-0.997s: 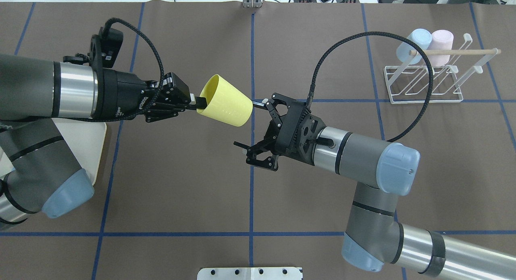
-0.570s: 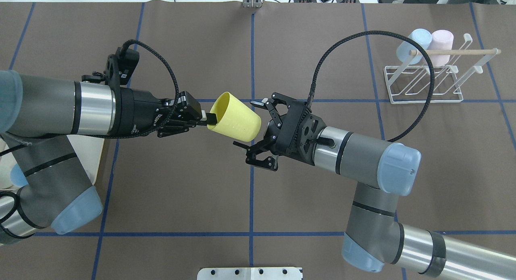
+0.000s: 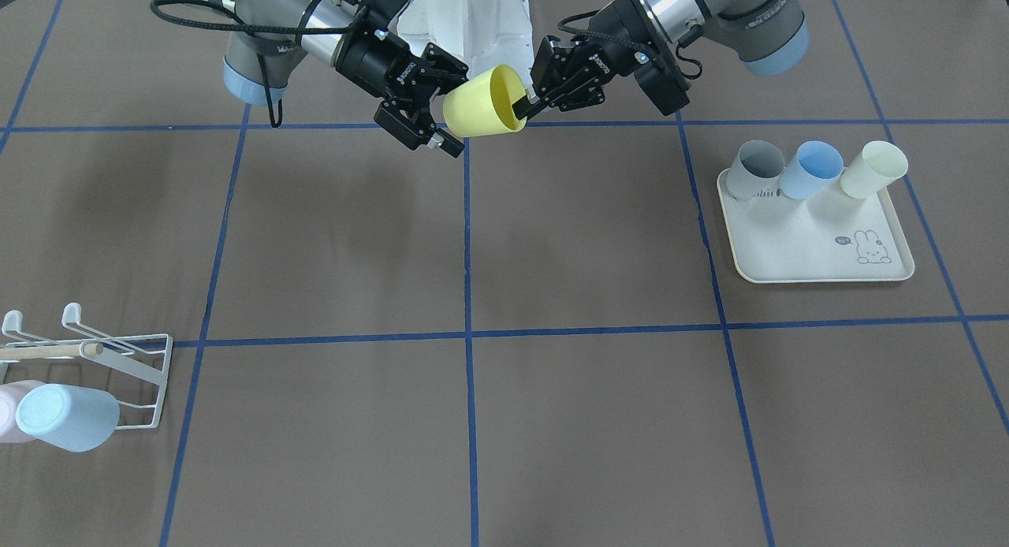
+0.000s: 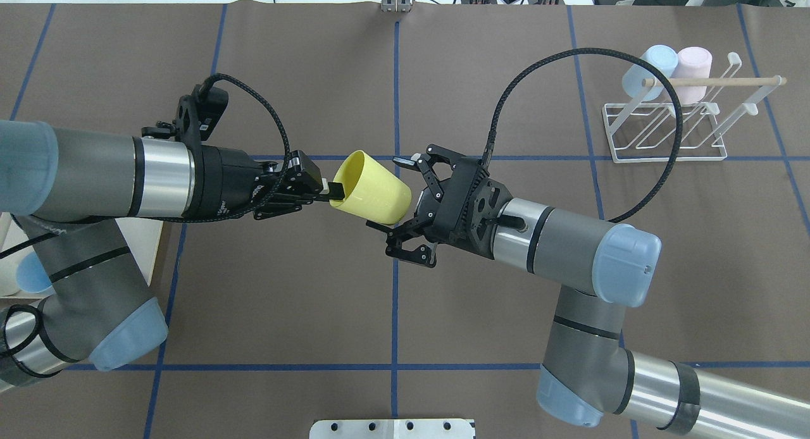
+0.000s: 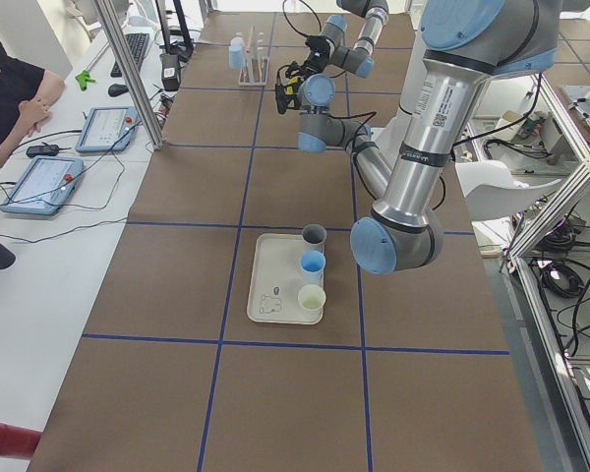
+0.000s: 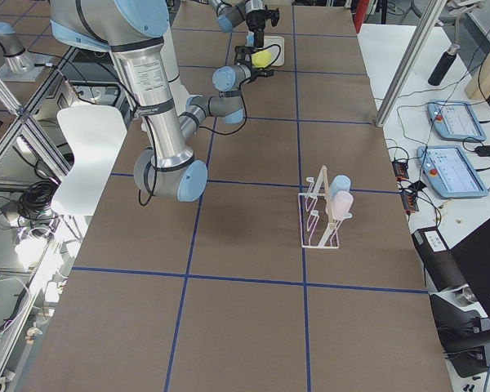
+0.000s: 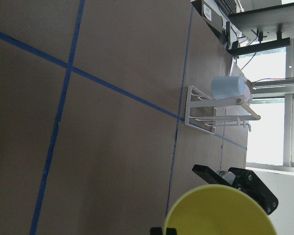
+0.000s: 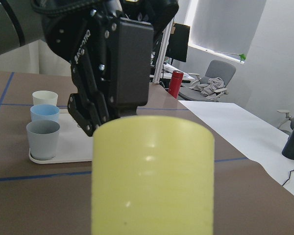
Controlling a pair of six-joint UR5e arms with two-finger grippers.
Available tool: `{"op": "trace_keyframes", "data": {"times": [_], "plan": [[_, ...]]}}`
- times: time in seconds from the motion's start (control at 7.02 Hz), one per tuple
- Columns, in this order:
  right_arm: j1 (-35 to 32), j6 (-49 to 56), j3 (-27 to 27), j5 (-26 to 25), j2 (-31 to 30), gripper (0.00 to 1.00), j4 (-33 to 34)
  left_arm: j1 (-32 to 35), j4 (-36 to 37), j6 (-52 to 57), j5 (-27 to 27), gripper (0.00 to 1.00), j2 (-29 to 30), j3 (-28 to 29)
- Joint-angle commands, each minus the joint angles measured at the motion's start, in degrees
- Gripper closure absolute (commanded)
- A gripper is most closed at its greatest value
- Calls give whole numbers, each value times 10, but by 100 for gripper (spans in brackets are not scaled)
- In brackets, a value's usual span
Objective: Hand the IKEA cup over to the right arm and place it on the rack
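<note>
The yellow cup (image 4: 373,192) seems to be light, stiff, slippery plastic. The left tool (image 4: 333,191) pinches its rim; the right tool (image 4: 387,194), spread wide, should take the closed end.

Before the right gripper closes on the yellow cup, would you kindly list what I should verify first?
1. Left gripper shut on the yellow cup at its rim, one finger inside: ok.
2. Right gripper open, jaws spread wide: ok.
3. Cup's base end lies between the right jaws, and is centred in the right wrist view: ok.
4. Right fingers clear of the cup wall: cannot tell.
5. Free room on the rack: ok. The blue cup and pink cup sit at its far end and the nearer prongs are bare.
6. Right arm's cable clear of the rack: cannot tell, since it overlaps the rack in the overhead view.
</note>
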State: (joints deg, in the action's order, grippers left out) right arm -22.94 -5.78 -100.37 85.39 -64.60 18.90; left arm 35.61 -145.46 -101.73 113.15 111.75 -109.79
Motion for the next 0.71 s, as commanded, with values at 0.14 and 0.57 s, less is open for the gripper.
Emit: {"op": "trace_keyframes", "data": {"times": [0.14,0.57], "plan": [[0,-1,0,-1,0,12,0,0,0,0,0,100,0,6],[-1,-3,1,-3,-1,49,1,-1,0,1,0,88,0,7]]}}
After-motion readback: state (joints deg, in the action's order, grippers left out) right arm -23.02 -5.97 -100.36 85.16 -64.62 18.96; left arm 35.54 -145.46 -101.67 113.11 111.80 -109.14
